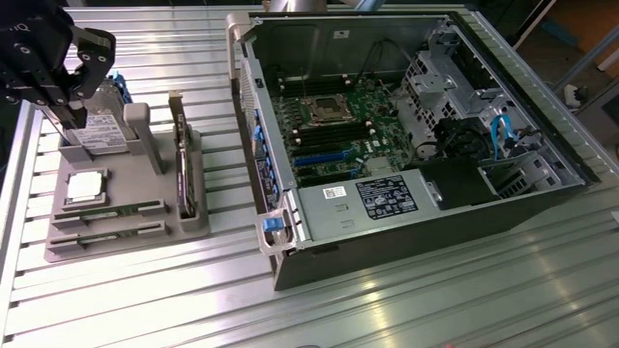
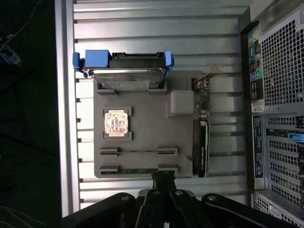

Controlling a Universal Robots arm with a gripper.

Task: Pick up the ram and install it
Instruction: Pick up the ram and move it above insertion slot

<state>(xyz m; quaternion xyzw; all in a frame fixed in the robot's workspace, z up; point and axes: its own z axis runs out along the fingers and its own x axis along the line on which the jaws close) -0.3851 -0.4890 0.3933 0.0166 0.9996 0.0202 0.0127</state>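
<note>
Your gripper (image 2: 164, 182) is clenched, its fingers pressed together with nothing between them, above the grey holder (image 2: 147, 133). The ram (image 2: 137, 171) sits on edge in the holder's slot farthest from the hard drive (image 2: 126, 71). It is untouched, and in the wrist view it lies close to your fingertips.

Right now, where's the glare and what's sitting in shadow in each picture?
Exterior view: strong glare on the ribbed table by the gray holder; the computer case interior is dim. Wrist view: the processor chip is washed pale by light, the hand is a dark shape, and the area beside the table is nearly black.
</note>
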